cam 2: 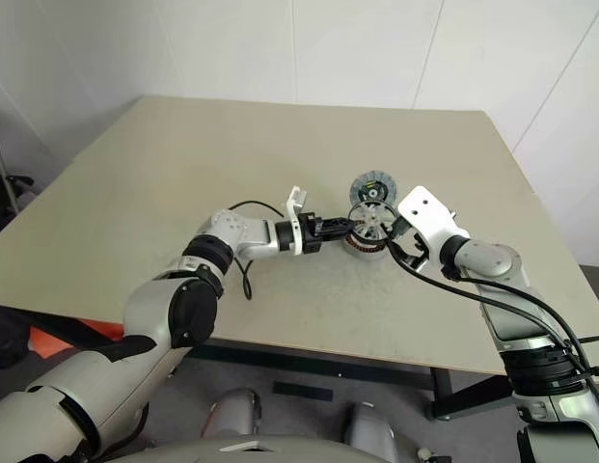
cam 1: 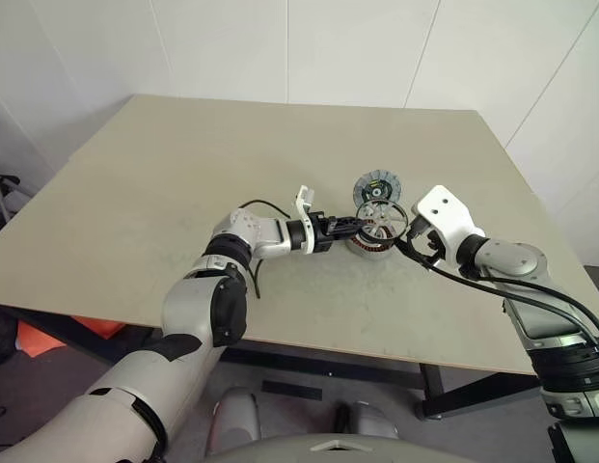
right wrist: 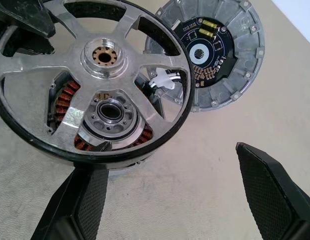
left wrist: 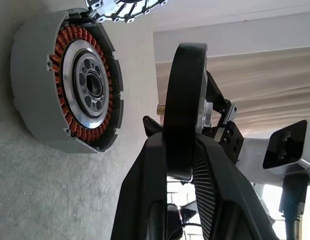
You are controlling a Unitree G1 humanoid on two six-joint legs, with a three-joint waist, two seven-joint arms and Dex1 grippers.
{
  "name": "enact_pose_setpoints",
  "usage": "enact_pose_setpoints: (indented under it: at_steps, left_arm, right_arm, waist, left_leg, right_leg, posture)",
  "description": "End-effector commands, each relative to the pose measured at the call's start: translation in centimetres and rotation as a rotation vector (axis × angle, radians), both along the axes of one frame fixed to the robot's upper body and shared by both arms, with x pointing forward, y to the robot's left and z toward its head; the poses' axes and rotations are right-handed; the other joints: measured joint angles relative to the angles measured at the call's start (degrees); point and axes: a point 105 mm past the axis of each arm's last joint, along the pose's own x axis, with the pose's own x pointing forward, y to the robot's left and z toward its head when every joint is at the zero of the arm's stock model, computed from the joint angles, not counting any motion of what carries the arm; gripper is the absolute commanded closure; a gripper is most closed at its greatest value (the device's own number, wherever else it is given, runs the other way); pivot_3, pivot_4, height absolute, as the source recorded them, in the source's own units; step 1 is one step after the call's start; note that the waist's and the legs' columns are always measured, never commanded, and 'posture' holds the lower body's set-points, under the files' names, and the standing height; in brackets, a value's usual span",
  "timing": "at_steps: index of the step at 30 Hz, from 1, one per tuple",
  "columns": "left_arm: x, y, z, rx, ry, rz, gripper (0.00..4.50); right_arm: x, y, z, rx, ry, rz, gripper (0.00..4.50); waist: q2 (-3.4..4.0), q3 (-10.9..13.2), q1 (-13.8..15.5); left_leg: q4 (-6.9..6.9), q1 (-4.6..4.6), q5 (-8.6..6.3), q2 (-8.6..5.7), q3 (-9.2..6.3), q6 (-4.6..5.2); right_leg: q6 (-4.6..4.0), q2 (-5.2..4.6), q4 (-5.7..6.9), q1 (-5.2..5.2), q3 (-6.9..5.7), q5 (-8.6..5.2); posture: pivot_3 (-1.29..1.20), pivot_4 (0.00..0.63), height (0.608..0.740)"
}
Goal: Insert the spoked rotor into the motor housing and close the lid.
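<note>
Spoked rotor (right wrist: 90,85) sat clamped by its black rim in the left gripper (left wrist: 182,165), held roughly level just above the motor housing (left wrist: 65,82), while the right gripper (right wrist: 174,200) waited alongside with jaws spread wide and empty. The lid (right wrist: 217,55) lay just beyond (face up). If tilted, the rotor could jam on the copper windings.

L gripper (cam 1: 355,228) clamped, R gripper (right wrist: 174,195) wide apart

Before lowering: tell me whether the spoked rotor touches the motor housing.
Apart. The left wrist view shows bare table between the spoked rotor and the motor housing.
</note>
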Motion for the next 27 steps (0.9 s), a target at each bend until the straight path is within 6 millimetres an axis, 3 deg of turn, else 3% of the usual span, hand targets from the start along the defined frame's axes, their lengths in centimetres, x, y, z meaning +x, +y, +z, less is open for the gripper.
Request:
enact_pose_setpoints:
  at_steps: [1,12,27]
  left_arm:
    - [0.8,-1.1,1.0,0.005,-0.031,0.038,4.1]
    - [0.9,-1.8,-0.6,0.076,-0.004,0.086,4.1]
    - [1.3,-0.8,-2.2,0.138,0.021,0.139,4.1]
  right_arm:
    - [-0.2,-1.1,1.7,-0.026,-0.057,-0.028,0.0]
    - [-2.1,-3.8,1.1,-0.113,0.039,-0.061,0.0]
    - [-1.4,-3.5,1.5,-0.109,0.004,-0.066,0.0]
  waist:
    - [0.0,0.0,0.07]
    - [0.02,-0.01,-0.05]
    - [0.05,-0.03,0.1]
  left_leg:
    - [0.0,0.01,-0.01,-0.01,0.0,0.01]
    - [0.01,-0.02,-0.11,-0.08,-0.01,0.18]
    - [0.06,0.0,-0.15,-0.19,-0.01,0.25]
  right_leg:
    - [0.01,-0.01,-0.01,0.02,0.0,-0.01]
    - [0.28,-0.06,-0.11,0.07,0.0,-0.15]
    - [0.41,-0.15,-0.12,0.15,0.0,-0.22]
  posture:
    - [0.0,0.0,0.74]
    - [0.0,0.0,0.74]
    - [0.0,0.0,0.74]
